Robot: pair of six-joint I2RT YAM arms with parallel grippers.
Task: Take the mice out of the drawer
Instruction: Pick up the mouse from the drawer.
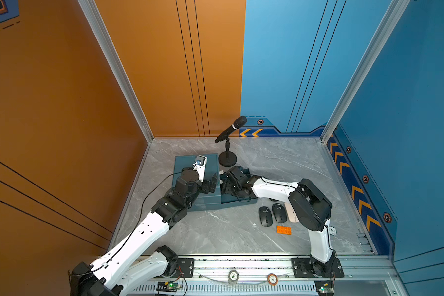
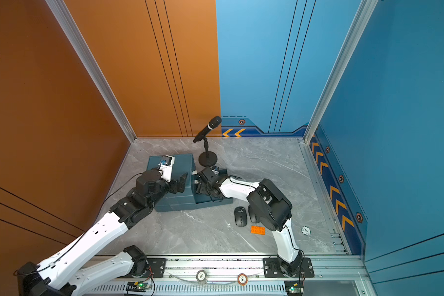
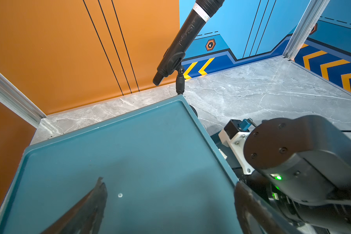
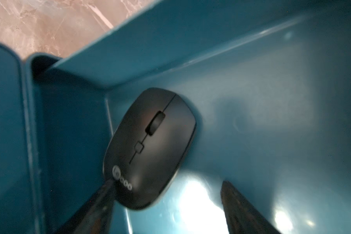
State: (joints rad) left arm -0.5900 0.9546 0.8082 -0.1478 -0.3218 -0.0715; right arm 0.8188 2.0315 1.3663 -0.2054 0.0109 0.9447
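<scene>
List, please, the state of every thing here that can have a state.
drawer: pulled open.
mouse in the drawer: lying in a corner, not gripped.
two black mice: out, on the table.
cream mouse: out, on the table, partly hidden.
microphone: tilted on its stand.
left end effector: open, over the cabinet top.
right end effector: open, inside the drawer.
</scene>
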